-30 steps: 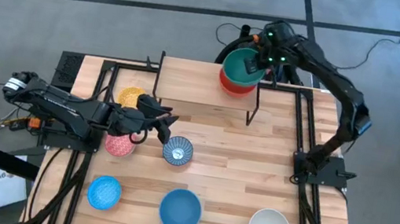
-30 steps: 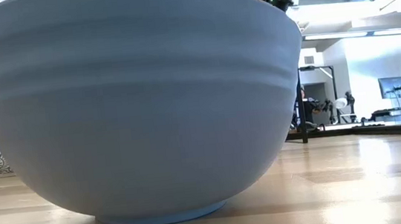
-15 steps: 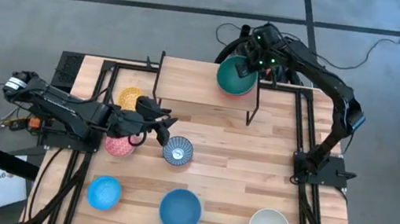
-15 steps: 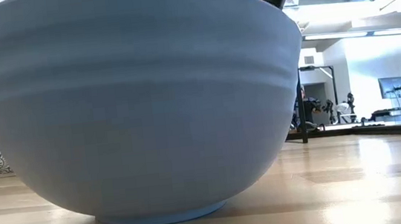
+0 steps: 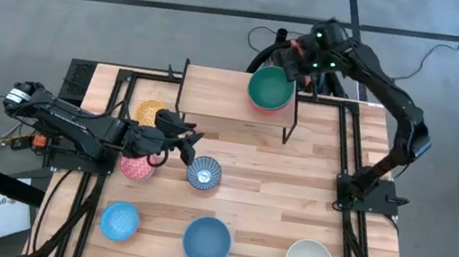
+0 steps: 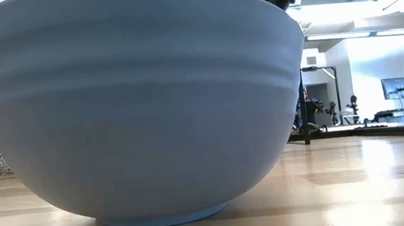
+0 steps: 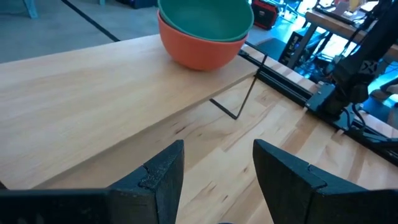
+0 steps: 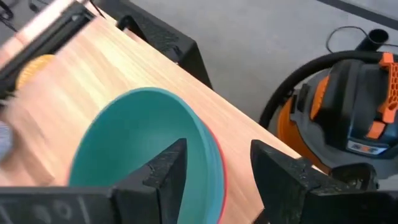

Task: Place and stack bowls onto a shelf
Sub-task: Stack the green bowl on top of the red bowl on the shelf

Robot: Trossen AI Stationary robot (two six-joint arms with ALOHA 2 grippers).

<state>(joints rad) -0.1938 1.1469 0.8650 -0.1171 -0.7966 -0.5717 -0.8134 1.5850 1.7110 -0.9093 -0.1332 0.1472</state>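
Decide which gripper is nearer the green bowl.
Right. The right gripper hovers open at the green bowl on the shelf; the left gripper waits across the table.

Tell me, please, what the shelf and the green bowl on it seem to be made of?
Shelf: light wood, visible grain, matte finish, on thin black legs that look like metal. Green bowl: smooth and evenly coloured with a soft sheen, nested in a red bowl; it could be glazed ceramic or plastic, the look leaves that open.
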